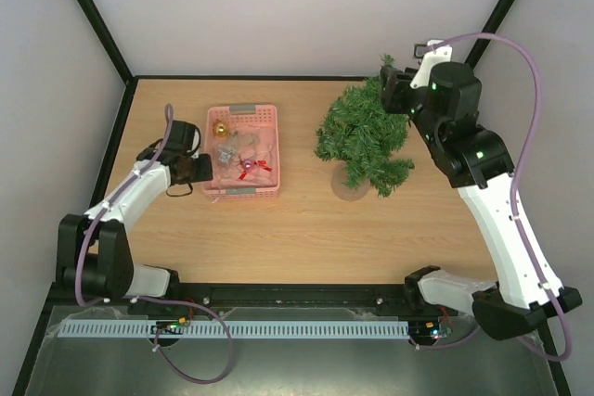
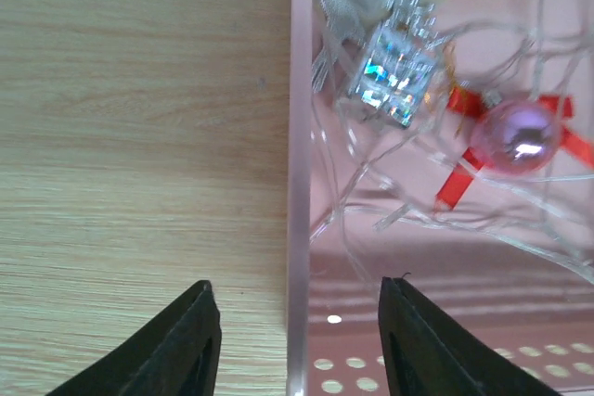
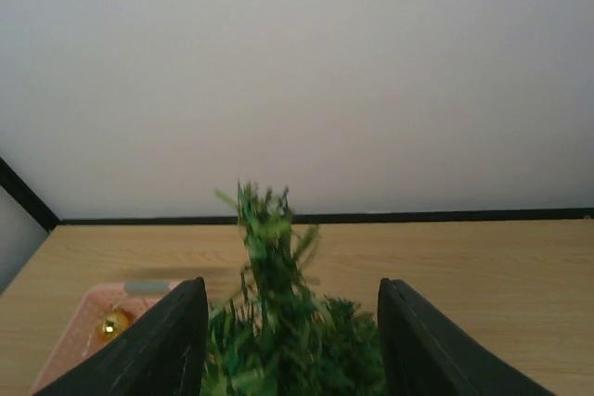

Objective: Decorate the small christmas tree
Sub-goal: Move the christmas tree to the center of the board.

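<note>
From my right wrist the small christmas tree point(image 3: 269, 257) shows only a blurred tip, the rest cut off at the bottom edge, while from my left wrist the pink basket point(image 2: 299, 136) runs past three edges, its contents partly unseen.

Wooden table point(image 1: 297, 238), two things on it.
Basket point(image 1: 276, 146) sits left of centre, tree point(image 1: 357, 132) stands on its round base to the right, the two apart, both towards the far side.
</note>
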Action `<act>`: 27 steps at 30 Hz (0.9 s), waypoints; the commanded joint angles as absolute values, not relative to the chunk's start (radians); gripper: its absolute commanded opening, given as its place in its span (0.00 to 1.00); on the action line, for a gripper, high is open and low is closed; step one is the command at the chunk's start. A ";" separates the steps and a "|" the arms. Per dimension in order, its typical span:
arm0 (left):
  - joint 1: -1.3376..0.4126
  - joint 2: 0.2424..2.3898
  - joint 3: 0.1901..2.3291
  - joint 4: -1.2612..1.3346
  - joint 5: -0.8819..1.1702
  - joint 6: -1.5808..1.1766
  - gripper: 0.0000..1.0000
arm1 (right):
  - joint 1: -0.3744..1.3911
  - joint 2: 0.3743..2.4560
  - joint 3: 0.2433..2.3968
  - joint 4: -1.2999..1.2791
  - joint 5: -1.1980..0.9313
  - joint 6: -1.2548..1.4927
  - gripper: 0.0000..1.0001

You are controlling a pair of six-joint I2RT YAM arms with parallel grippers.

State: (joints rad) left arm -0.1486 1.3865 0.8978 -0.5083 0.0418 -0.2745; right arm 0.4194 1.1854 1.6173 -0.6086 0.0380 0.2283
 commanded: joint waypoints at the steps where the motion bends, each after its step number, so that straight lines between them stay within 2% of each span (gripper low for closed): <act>1: -0.160 1.309 0.976 -0.573 0.036 -0.281 0.49 | 0.420 1.116 1.539 -0.636 0.006 0.302 0.50; 6: -0.233 1.278 1.033 -0.617 0.103 -0.232 0.49 | 0.420 1.047 1.461 -0.663 -0.022 0.342 0.51; 13: -0.301 1.402 1.090 -0.657 0.048 -0.221 0.46 | 0.420 0.929 1.334 -0.612 -0.064 0.388 0.51; 27: -0.363 1.580 1.102 -0.716 0.000 -0.231 0.44 | 0.420 0.886 1.320 -0.614 -0.066 0.357 0.51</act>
State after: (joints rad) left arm -0.3439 1.5455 1.0992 -0.6865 0.0055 -0.2291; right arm 0.4191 0.8978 1.3300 -0.6289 -0.0544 0.3672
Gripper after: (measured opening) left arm 0.444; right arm 0.510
